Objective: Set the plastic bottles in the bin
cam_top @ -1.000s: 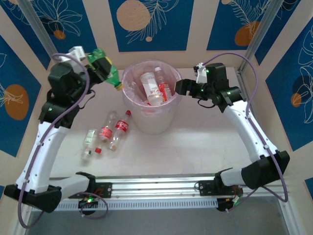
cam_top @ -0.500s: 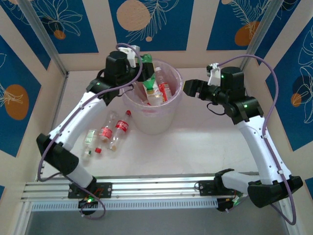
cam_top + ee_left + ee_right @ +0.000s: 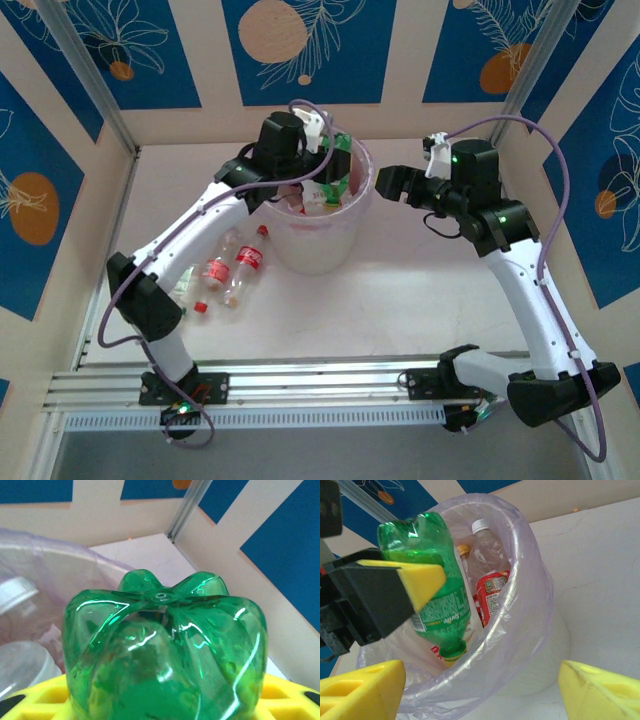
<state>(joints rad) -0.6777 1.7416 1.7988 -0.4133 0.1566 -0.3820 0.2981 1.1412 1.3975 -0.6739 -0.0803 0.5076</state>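
**Green bottle [image 3: 437, 585] cap-down inside the bin [image 3: 310, 258]**

My left gripper [image 3: 322, 152] pinches the green bottle near the far rim. My right gripper [image 3: 386, 184] hangs spread just outside the right rim. Loose bottles [image 3: 232, 268] lie on the table [image 3: 400, 300] left of the bin.

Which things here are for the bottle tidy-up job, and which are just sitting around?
For the job:
- green bottle, held neck-down in the bin's mouth by the left fingers
- bin
- dropped bottles already inside it
- loose bottles lying on the table left of the bin

Just there:
- metal rail at the near edge
- blue wall panels
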